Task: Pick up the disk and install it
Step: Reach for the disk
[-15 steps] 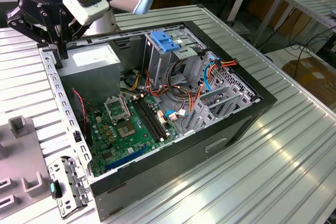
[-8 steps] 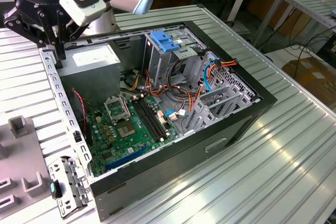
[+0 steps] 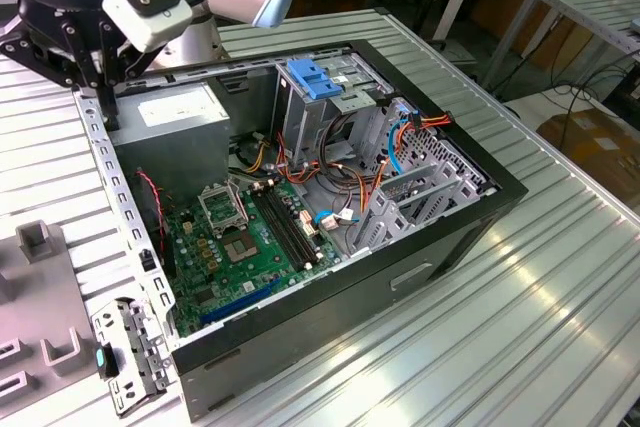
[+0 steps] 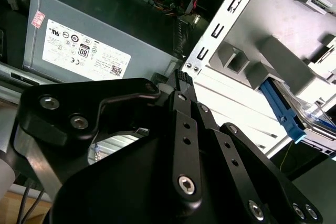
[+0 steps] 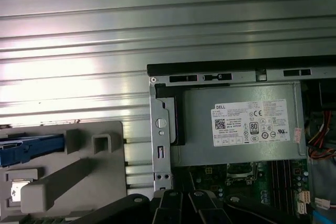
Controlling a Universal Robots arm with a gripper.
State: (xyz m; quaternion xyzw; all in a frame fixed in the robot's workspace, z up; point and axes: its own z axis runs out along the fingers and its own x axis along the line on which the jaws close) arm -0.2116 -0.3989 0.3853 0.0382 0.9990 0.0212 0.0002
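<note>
Disk [image 4: 291, 121]: in the grey holder [image 5: 79, 171] on the surface [image 3: 520, 327], beside the case [image 3: 400, 277].
End effector [image 4: 181, 77]: jaws drawn narrow, empty, by the power supply [image 5: 194, 129], apart from the disk.
Pickup: probably best squarely over the disk, clear of the holder's posts.
Print: white sticker [image 5: 251, 123] on the power supply; disk's label hidden.

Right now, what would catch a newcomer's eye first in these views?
The open computer case sits on the ribbed metal table in the exterior view, its green motherboard exposed. The black end effector hangs over the case's edge by the grey power supply. The blue-railed disk lies in a grey fixture outside it.
</note>
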